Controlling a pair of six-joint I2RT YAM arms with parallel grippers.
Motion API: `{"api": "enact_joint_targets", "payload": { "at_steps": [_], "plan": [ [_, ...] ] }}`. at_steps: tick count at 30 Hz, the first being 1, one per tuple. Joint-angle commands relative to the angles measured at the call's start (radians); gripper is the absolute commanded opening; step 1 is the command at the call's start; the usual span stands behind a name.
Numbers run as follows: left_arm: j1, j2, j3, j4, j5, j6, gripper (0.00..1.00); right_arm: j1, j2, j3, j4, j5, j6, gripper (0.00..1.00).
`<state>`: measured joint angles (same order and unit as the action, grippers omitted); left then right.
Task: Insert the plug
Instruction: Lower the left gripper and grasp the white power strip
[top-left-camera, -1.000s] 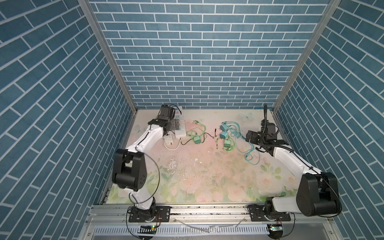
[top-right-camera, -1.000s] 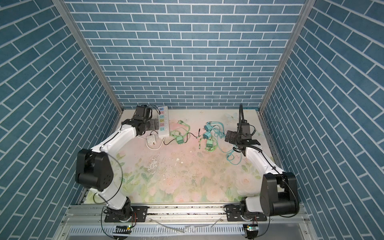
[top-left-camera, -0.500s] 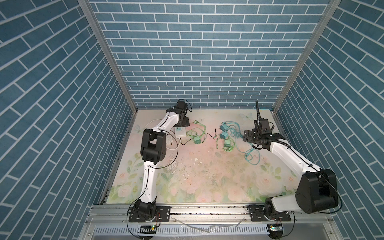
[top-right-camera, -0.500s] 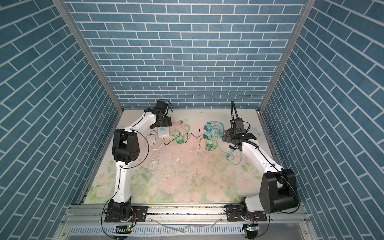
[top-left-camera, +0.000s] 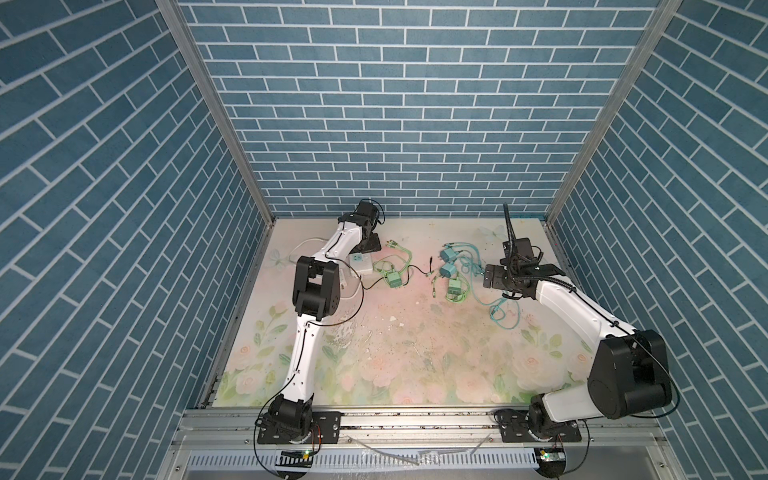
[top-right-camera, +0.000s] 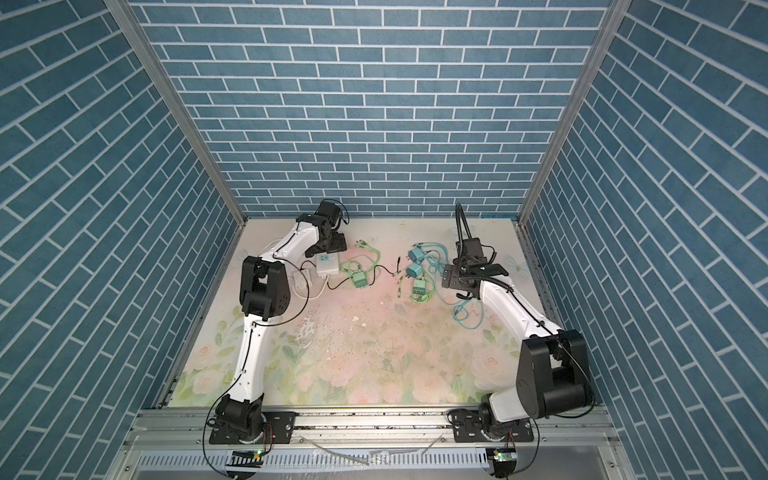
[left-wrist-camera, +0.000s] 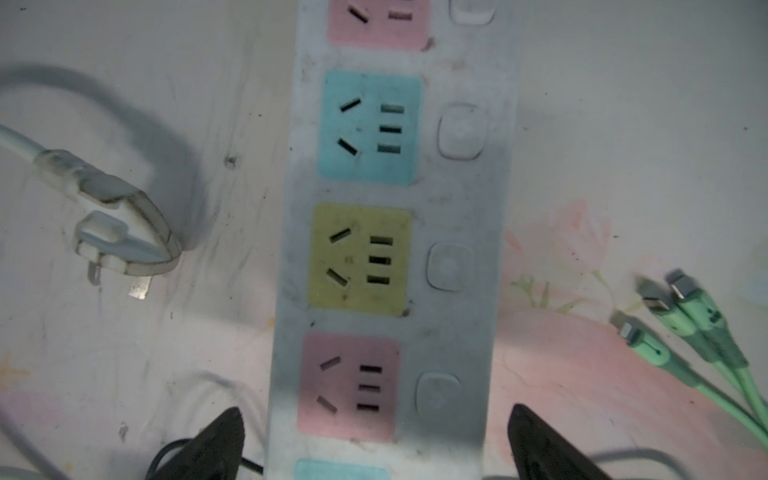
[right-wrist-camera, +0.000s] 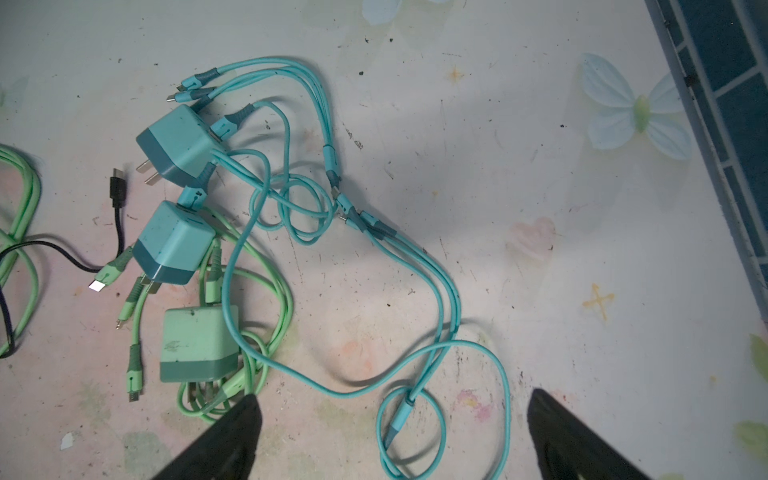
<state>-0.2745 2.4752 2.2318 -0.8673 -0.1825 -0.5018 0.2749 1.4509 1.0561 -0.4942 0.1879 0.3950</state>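
A white power strip (left-wrist-camera: 390, 249) with pink, blue and yellow sockets lies under my left gripper (left-wrist-camera: 376, 436). That gripper is open, a black finger on either side of the strip, apart from it. In both top views only the strip's near end (top-left-camera: 360, 264) (top-right-camera: 328, 264) shows beside the left gripper (top-left-camera: 368, 243). Two teal charger plugs (right-wrist-camera: 178, 145) (right-wrist-camera: 172, 241) and a green one (right-wrist-camera: 199, 345) lie among tangled cables. My right gripper (right-wrist-camera: 390, 419) hangs open over a teal cable loop (right-wrist-camera: 409, 419), to the right of the chargers (top-left-camera: 448, 271).
The strip's own white plug (left-wrist-camera: 124, 237) lies loose beside it. Green cable ends (left-wrist-camera: 673, 316) lie on its other side. Another green charger (top-left-camera: 392, 278) with a black cable (right-wrist-camera: 118, 208) sits mid-table. The side wall (right-wrist-camera: 727, 124) is close to the right gripper.
The left arm has come down and its gripper has shifted right along the back, over the strip. The right gripper has crept a little left toward the chargers. Both stay open.
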Motion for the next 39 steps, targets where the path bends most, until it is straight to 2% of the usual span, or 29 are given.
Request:
{"api": "enact_joint_targets", "payload": {
  "at_steps": [1, 6, 13, 17, 24, 29, 33, 39],
  "plan": [
    [0.02, 0.048, 0.057, -0.042, -0.014, 0.002, 0.99, 0.006, -0.009, 0.055, -0.029, 0.013, 0.001, 0.99],
    [0.03, 0.108, 0.142, -0.076, -0.001, 0.04, 1.0, 0.008, -0.004, 0.047, -0.037, 0.012, 0.008, 0.99],
    [0.031, 0.146, 0.163, -0.057, 0.044, 0.074, 0.99, 0.008, 0.0, 0.026, -0.043, 0.016, 0.025, 0.99],
    [0.03, 0.161, 0.164, -0.053, 0.067, 0.103, 0.96, 0.009, 0.011, 0.03, -0.053, 0.01, 0.032, 0.99],
    [0.031, 0.156, 0.164, -0.047, 0.113, 0.162, 0.78, 0.011, 0.023, 0.045, -0.059, -0.012, 0.007, 0.99],
    [0.031, 0.132, 0.16, -0.051, 0.11, 0.196, 0.59, 0.018, 0.012, 0.041, -0.077, -0.007, 0.0, 0.99],
    [0.031, 0.09, 0.17, -0.068, 0.125, 0.231, 0.55, 0.022, 0.003, 0.038, -0.08, -0.02, 0.002, 0.99],
    [0.019, -0.056, 0.18, -0.13, 0.104, 0.329, 0.53, 0.025, -0.001, 0.053, -0.093, -0.057, -0.023, 0.99]
  ]
}}
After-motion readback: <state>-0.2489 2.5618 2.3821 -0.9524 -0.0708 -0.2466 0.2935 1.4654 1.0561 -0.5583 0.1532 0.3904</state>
